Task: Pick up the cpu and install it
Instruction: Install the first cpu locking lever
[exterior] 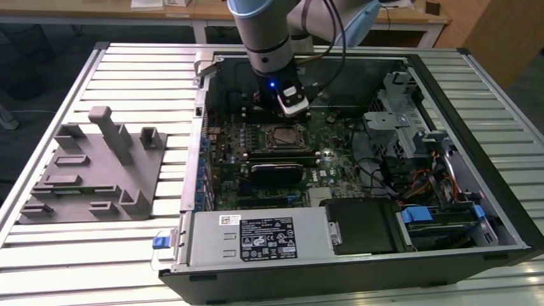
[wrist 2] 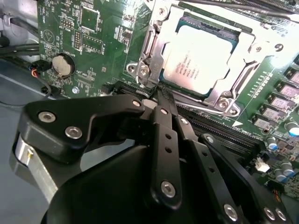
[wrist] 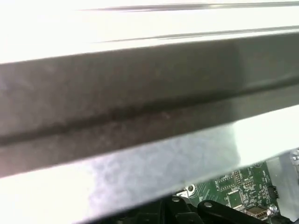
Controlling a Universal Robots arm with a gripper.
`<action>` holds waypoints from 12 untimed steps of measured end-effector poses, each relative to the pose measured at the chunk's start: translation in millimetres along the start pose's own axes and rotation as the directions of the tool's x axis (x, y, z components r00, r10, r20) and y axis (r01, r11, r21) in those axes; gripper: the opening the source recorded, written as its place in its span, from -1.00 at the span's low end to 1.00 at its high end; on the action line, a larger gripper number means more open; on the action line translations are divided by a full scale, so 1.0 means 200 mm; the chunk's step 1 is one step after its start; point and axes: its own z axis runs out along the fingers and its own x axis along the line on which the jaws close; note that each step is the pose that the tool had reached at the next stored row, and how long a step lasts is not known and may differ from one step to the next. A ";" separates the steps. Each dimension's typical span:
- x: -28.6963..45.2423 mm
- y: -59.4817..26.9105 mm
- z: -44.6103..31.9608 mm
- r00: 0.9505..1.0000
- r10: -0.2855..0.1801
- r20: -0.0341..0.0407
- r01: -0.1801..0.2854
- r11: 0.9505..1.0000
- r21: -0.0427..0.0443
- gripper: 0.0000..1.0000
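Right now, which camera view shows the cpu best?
The second wrist view: the cpu lies flat in its socket frame, its pale metal top in full sight, just beyond the gripper, whose fingers are shut. In the exterior view it is a small square on the motherboard.

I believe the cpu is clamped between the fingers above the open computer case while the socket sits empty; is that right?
Not quite. In the second wrist view the cpu already lies in the socket frame, and the closed fingers hold nothing. The gripper does hang above the open computer case.
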 end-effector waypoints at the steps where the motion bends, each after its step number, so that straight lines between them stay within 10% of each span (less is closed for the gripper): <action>1: 0.000 0.000 -0.002 1.000 0.001 0.000 -0.001 1.000 -0.002 -0.79; 12: 0.007 0.020 0.002 1.000 0.005 -0.003 -0.005 1.000 -0.015 -0.79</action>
